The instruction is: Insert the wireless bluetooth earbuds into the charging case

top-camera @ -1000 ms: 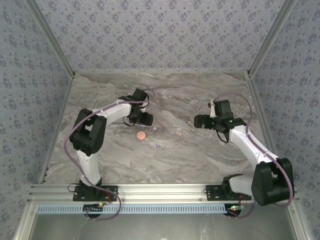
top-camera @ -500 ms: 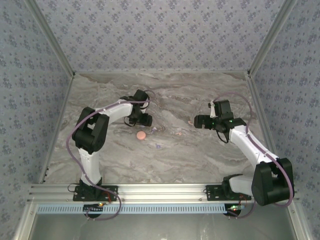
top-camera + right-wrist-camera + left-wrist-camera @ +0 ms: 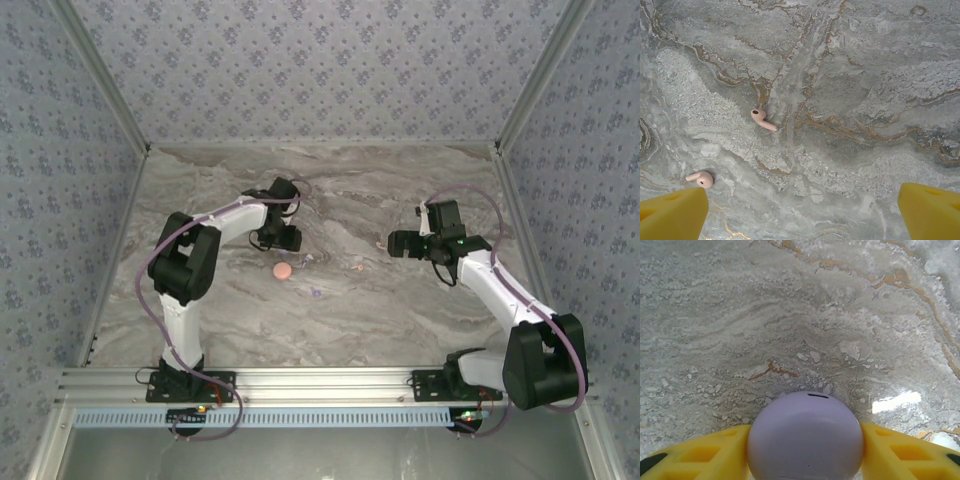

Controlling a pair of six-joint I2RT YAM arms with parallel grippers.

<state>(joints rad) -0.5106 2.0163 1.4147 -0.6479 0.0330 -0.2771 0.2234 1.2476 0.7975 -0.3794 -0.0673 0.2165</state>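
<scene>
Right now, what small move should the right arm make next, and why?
Probably shift the right gripper sideways to centre over the pink earbud nearest its finger. The jaws stand wide open above the table, and that earbud, like the second pink earbud, lies off to one side, not between them.

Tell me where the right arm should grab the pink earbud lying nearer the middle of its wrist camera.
Probably from straight above, fingers closing across the pink earbud where head meets stem. It lies flat on the table, stem running down-right, so turn the fingers square to that line.
</scene>
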